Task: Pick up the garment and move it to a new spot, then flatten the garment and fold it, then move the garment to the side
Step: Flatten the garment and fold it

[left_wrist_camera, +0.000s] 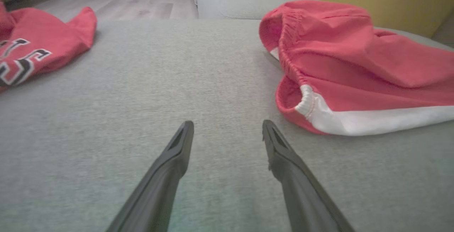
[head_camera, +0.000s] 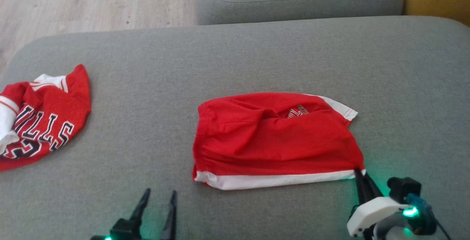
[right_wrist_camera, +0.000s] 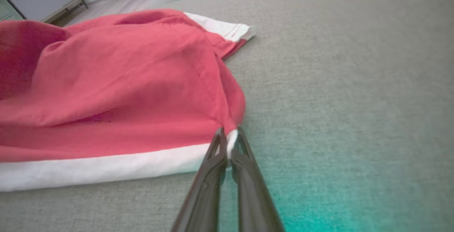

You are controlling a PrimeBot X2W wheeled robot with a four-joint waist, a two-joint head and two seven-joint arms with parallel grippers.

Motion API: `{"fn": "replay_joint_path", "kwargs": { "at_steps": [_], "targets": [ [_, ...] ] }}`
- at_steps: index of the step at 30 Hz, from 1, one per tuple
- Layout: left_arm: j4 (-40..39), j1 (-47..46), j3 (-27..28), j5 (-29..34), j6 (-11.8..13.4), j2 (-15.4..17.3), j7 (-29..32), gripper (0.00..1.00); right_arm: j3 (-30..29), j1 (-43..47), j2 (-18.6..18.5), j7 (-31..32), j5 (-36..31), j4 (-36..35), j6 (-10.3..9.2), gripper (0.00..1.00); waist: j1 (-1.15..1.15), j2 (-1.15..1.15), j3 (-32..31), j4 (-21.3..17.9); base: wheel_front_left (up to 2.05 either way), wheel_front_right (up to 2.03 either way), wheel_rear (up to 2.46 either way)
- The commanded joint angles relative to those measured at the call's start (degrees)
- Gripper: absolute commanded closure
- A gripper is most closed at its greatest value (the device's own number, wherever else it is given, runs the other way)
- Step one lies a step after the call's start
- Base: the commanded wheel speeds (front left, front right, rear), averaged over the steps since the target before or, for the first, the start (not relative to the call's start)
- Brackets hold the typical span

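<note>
The red shorts lie in the middle of the head view, a little to the right, on the grey sofa cushion. They are not flat. The cloth is bunched in soft folds, and the white band runs along their lower edge.

The right gripper is at the lower right corner of the shorts. In the right wrist view its jaws are closed on the very corner, with a bit of white cloth pinched between the fingertips. I think the corner was chosen because it is a thin, free end that is easy to catch, and the whole piece can hang between it and the other end when it is lifted.

The left gripper is at the bottom of the head view, left of centre. Its jaws are open and empty, above bare cushion. In the left wrist view the elastic waist of the shorts is to the right of the fingers, near but not touching. The left gripper probably waits there to take the other corner.

A red jersey lies crumpled at the left edge, well apart from the shorts. The shorts are gripped but not yet lifted, so the task looks to be at its first step.
</note>
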Motion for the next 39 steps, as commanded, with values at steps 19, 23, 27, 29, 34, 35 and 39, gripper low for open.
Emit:
{"fn": "replay_joint_path", "kwargs": {
  "at_steps": [19, 23, 27, 29, 34, 35, 39],
  "targets": [
    [1.3, -9.4, -13.3, -8.8, -1.8, 2.5, -0.3, 0.00, 2.6, -2.3, -0.3, -0.2, -0.7, -5.8, -0.04, 1.00, 0.00, 0.00, 3.8, -5.0, 0.00, 0.00, 0.00],
    [2.2, -10.0, -14.5, -9.8, -1.8, 2.8, -0.3, 0.04, 3.0, -2.6, -0.3, -0.2, -0.6, -6.3, -0.04, 1.00, 0.00, 0.00, 4.1, -5.4, 0.00, 0.00, 0.00],
    [2.9, -10.9, -16.1, -11.2, -1.8, 3.3, -0.3, 0.73, 3.2, -2.9, -0.3, -0.2, -0.3, -6.8, -0.04, 1.00, 0.00, 0.00, 4.5, -5.4, 0.00, 0.00, 0.00],
    [2.6, -11.2, -16.7, -11.6, -1.8, 3.6, -0.3, 1.00, 3.3, -3.0, -0.3, -0.2, 0.2, -7.6, -0.04, 1.00, 0.00, 0.00, 4.2, -5.2, 0.00, 0.00, 0.00],
    [-2.4, -11.4, -15.1, -12.2, -1.8, 4.8, -0.3, 1.00, 4.4, -3.1, -0.3, -0.2, 4.1, -13.2, -0.04, 1.00, 0.00, 0.00, 1.0, -4.5, 0.00, 0.00, 0.00],
    [-4.0, -11.7, -14.7, -12.1, -1.8, 5.4, -0.3, 1.00, 4.6, -3.2, -0.3, -0.2, 5.0, -14.8, -0.04, 1.00, 0.00, 0.00, -0.1, -4.3, 0.00, 0.00, 0.00],
    [-11.7, -15.5, -13.3, -11.9, -1.8, 9.0, -0.3, 1.00, 5.4, -6.2, -0.3, -0.2, 8.4, -21.1, -0.04, 1.00, 0.00, 0.00, -3.4, -3.8, 0.00, 0.00, 0.00]
  ]
}}
